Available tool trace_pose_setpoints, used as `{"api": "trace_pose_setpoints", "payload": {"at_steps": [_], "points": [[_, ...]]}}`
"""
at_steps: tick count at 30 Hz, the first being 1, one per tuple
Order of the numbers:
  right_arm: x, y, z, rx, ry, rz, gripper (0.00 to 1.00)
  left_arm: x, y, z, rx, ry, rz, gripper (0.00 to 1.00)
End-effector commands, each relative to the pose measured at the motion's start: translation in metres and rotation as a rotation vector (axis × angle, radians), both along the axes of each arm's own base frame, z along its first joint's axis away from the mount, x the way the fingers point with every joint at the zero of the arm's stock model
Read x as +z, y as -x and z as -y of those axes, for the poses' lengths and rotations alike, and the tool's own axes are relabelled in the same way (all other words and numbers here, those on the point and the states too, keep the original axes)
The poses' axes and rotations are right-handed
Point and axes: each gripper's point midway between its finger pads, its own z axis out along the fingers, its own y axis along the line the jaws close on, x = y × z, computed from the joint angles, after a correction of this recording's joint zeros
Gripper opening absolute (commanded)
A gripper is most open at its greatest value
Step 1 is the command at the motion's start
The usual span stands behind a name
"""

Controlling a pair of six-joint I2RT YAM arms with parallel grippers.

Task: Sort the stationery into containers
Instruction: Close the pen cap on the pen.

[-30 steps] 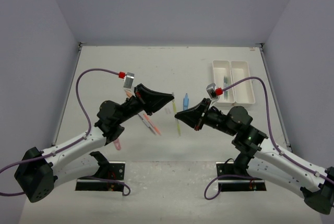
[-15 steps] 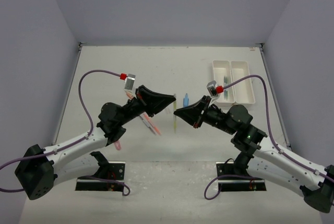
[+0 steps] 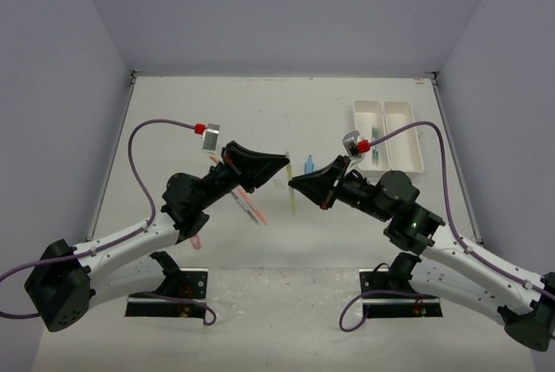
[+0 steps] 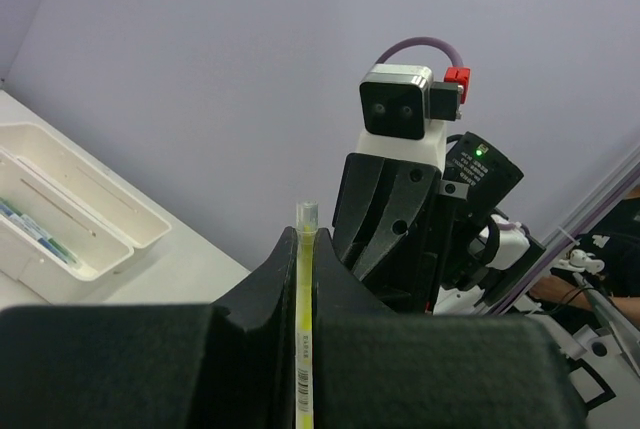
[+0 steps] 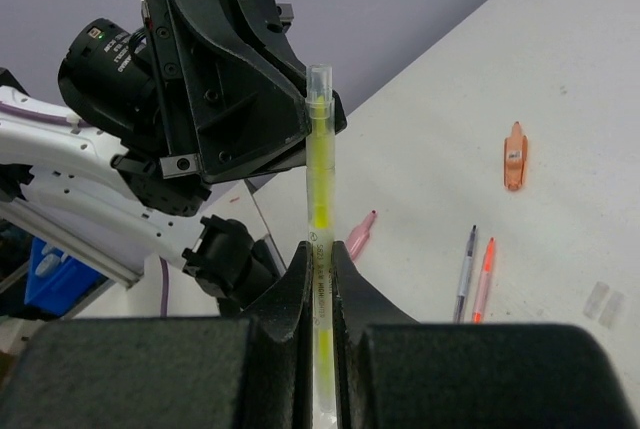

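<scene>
Worktop (image 3: pixel 217 112) below; left fingers (image 4: pixel 262 301) and right fingers (image 5: pixel 283 294) both pinch yellow pen (image 5: pixel 318 179), seemingly the same one; mistimed release could drop it

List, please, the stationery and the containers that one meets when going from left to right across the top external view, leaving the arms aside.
pink marker → pair of thin pens, one orange → yellow pen → blue marker → left white tray → right white tray

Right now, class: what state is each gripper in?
Left gripper: closed on the yellow pen.
Right gripper: closed on the same yellow pen.
</scene>
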Motion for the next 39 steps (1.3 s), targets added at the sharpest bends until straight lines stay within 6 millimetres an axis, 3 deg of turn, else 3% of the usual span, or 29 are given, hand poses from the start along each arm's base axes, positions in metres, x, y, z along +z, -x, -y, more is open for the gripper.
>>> {"api": "trace_pose_setpoints", "payload": {"at_steps": [1,8,12,14,21,24,26,27,29,31,36,38,39], "points": [[0.063,-0.014,0.012,-0.099,-0.132,0.128,0.00,-0.029,0.010,0.009,-0.051,-0.095,-0.006,0.00],[0.055,-0.018,0.004,-0.091,-0.131,0.069,0.00,-0.029,0.008,0.004,-0.018,-0.086,-0.015,0.00],[0.049,-0.013,-0.007,-0.028,-0.117,0.054,0.00,-0.024,0.006,0.002,-0.003,-0.075,-0.016,0.19],[0.044,-0.013,-0.010,-0.020,-0.102,0.049,0.00,-0.021,0.007,0.003,-0.006,-0.077,-0.008,0.22],[0.034,-0.013,-0.009,-0.025,-0.077,0.036,0.00,-0.011,0.007,0.004,-0.007,-0.093,0.019,0.20],[0.031,-0.013,-0.011,-0.016,-0.063,0.036,0.00,-0.009,0.008,0.003,-0.003,-0.089,0.021,0.00],[0.028,-0.011,-0.013,0.002,-0.053,0.039,0.01,-0.007,0.009,0.001,-0.002,-0.085,0.027,0.00],[0.024,-0.009,-0.016,0.022,-0.040,0.039,0.03,-0.004,0.010,0.000,-0.003,-0.080,0.032,0.00],[0.017,-0.004,-0.023,0.070,-0.019,0.035,0.27,0.001,0.013,-0.001,-0.013,-0.070,0.043,0.00],[0.007,0.002,-0.032,0.135,0.002,0.021,0.35,0.007,0.017,-0.002,-0.022,-0.058,0.057,0.00],[0.003,0.003,-0.046,0.156,-0.008,-0.010,0.20,0.021,0.023,-0.005,-0.040,-0.031,0.083,0.00],[0.006,0.005,-0.049,0.163,-0.014,-0.008,0.04,0.022,0.024,-0.004,-0.044,-0.030,0.085,0.00],[0.008,0.004,-0.049,0.161,-0.015,-0.005,0.00,0.021,0.025,-0.005,-0.045,-0.033,0.086,0.00]]}}
